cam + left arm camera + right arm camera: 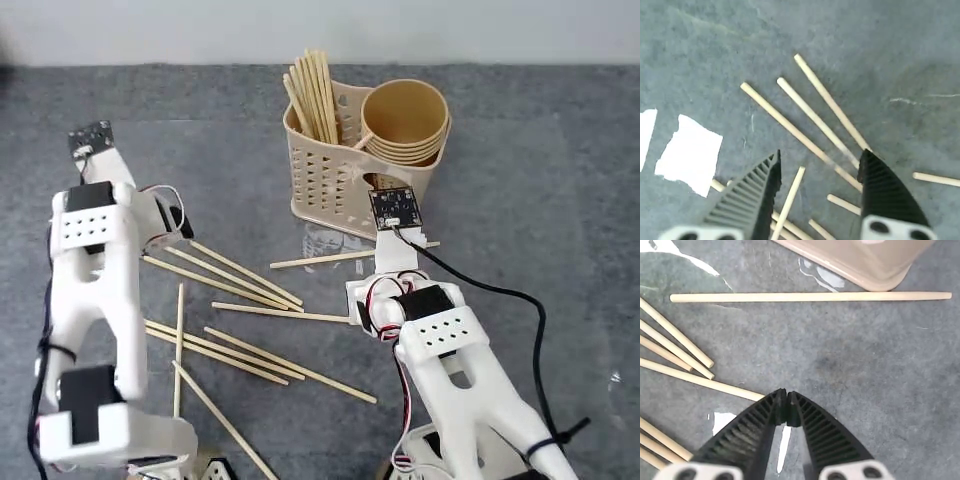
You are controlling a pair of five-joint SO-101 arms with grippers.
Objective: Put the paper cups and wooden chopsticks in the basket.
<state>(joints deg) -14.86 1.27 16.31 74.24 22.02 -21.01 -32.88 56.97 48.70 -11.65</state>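
A beige slotted basket (330, 175) stands at the back of the grey mat. It holds stacked paper cups (405, 120) and several upright wooden chopsticks (315, 95). Several loose chopsticks (240, 290) lie scattered on the mat between the arms. My left gripper (820, 155) is open just above three nearly parallel chopsticks (812, 117), nothing between its fingers. My right gripper (786, 394) is shut and empty, low over the end of a loose chopstick. One chopstick (810, 296) lies crosswise beyond it, in front of the basket's base (865, 260).
White torn patches (690, 152) mark the mat near the left gripper. A black cable (500, 295) loops beside the right arm. A shiny clear scrap (325, 240) lies at the basket's foot. Open mat stretches to the right of the basket.
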